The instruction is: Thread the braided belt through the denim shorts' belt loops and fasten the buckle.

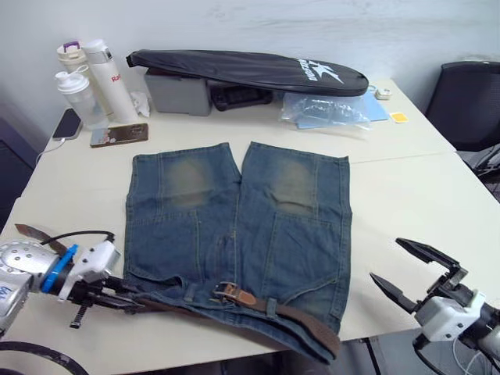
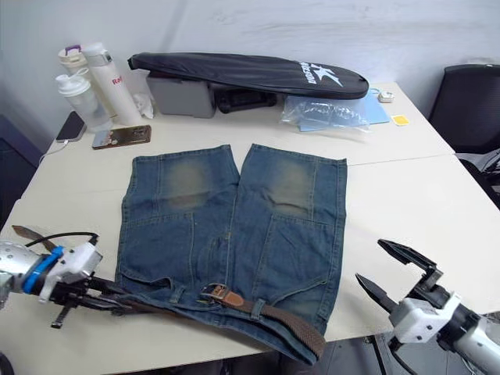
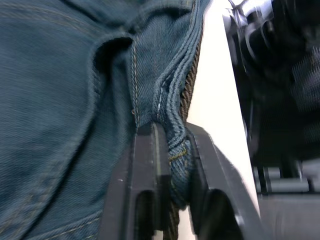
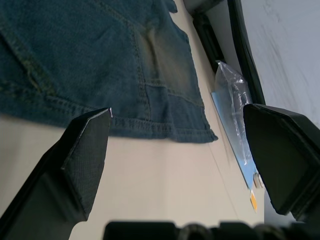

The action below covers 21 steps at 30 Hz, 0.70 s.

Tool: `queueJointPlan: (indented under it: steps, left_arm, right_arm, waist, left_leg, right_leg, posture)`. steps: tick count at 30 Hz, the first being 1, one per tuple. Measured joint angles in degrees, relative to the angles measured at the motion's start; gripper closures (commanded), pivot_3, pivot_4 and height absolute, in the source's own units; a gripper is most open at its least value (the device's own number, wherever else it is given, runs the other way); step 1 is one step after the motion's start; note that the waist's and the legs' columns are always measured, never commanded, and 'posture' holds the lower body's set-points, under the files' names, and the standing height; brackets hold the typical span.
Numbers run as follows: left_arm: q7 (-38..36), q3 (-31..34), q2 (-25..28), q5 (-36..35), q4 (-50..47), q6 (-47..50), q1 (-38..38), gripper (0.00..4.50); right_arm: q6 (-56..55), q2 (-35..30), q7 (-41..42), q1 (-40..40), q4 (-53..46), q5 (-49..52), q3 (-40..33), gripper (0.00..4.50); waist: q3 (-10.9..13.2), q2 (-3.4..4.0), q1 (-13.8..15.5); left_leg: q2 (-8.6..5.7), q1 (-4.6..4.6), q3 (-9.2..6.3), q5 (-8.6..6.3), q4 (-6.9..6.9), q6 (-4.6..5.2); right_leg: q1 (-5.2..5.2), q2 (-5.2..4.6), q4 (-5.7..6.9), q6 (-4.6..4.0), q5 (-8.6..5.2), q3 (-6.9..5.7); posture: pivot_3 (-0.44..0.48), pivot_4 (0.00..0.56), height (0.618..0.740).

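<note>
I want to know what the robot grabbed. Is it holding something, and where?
The left claw pinches the denim shorts at the waistband's left end, with the braided belt running along it. The right claw is open, holding nothing.

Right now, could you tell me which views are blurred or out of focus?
Left wrist view: shorts soft, dark background smeared. Right wrist view: right tool fingers fill the foreground, bag blurred. Eye views: evenly lit, fairly sharp.

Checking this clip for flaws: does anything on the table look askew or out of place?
The braided belt sags off the table edge at the denim shorts' waistband, by the robot's right. Left gripper pinches the waistband's other end.
</note>
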Motion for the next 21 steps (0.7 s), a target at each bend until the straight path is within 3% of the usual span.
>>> queueJointPlan:
  steps: [5, 7, 10, 12, 15, 18, 19, 21]
  left_arm:
    - [-0.01, -1.71, 0.01, 6.2, 5.48, -13.91, -1.92, 0.1]
    - [-0.01, -1.66, -0.24, 4.99, 5.46, -15.16, -3.65, 0.04]
    - [-0.01, -1.23, 0.65, 0.15, 2.38, -8.74, -4.39, 0.04]
    - [-0.01, -0.22, 6.23, -6.53, 0.48, 4.96, -4.44, 0.04]
    - [-0.02, 1.71, 8.53, -9.94, 0.33, 10.24, -5.11, 0.04]
    - [-0.02, 3.67, 14.06, -18.95, -1.22, 20.92, -5.4, 0.04]
    - [-0.01, 4.63, 14.45, -22.15, -1.09, 25.22, -7.34, 0.04]
    - [0.96, 5.29, 8.42, -24.24, -0.75, 32.89, -16.29, 0.04]
  right_arm:
    - [2.89, 0.95, 3.69, -0.99, -4.02, 3.14, 0.78, 0.0]
    - [6.09, 0.97, 5.64, -2.76, -6.86, 5.85, 1.97, 0.0]
    - [10.74, 0.97, 8.37, -5.89, -10.52, 8.9, 2.7, 0.0]
    - [15.63, 1.04, 10.6, -8.12, -12.73, 12.03, 4.47, 0.0]
    - [17.34, 1.1, 11.38, -8.55, -13.49, 13.23, 4.61, 0.0]
    - [21.59, 1.86, 13.0, -10.78, -13.8, 15.89, 6.08, 0.0]
    - [23.92, 2.41, 13.59, -12.07, -14.52, 17.16, 6.99, 0.0]
    - [34.88, 3.67, 13.73, -16.5, -16.86, 22.54, 8.96, 0.0]
  waist:
    - [-0.07, 0.1, -0.11]
    - [-0.07, 0.05, -0.19]
    - [-0.07, 0.04, -0.22]
    - [0.11, -0.27, -0.36]
    - [0.1, -0.21, -0.31]
    - [0.17, -0.11, -0.29]
    - [0.18, -0.09, -0.27]
    - [0.25, 0.09, 0.07]
  left_leg:
    - [-0.02, -0.02, 0.21, -0.1, -0.01, 0.06]
    - [-0.01, -0.02, 0.28, -0.1, 0.01, 0.07]
    - [0.0, 0.0, 0.29, -0.09, 0.07, 0.09]
    - [0.13, 0.01, 0.19, -0.04, 0.1, 0.15]
    - [0.13, 0.02, 0.14, -0.03, 0.1, 0.17]
    - [0.08, 0.04, 0.15, -0.02, 0.1, 0.17]
    - [0.08, 0.01, 0.15, -0.02, 0.11, 0.17]
    - [-0.07, -0.03, 0.11, 0.02, 0.26, 0.13]
  right_leg:
    - [0.01, -0.06, -0.15, -0.01, 0.0, 0.11]
    - [0.02, -0.1, -0.13, -0.01, 0.0, 0.11]
    - [0.02, -0.11, -0.05, 0.15, 0.08, 0.09]
    - [-0.02, 0.06, 0.05, 0.18, 0.1, 0.03]
    - [-0.03, 0.06, 0.09, 0.18, 0.1, -0.05]
    - [-0.08, 0.05, 0.19, 0.18, 0.1, -0.02]
    - [-0.11, 0.06, 0.19, 0.18, 0.09, -0.04]
    - [-0.19, -0.01, 0.38, 0.18, 0.1, -0.02]
  posture:
    - [0.0, 0.15, 0.74]
    - [0.0, 0.15, 0.74]
    - [0.0, 0.15, 0.74]
    - [0.0, 0.15, 0.74]
    - [0.0, 0.15, 0.74]
    - [0.0, 0.15, 0.74]
    - [0.0, 0.15, 0.74]
    - [0.0, 0.15, 0.74]
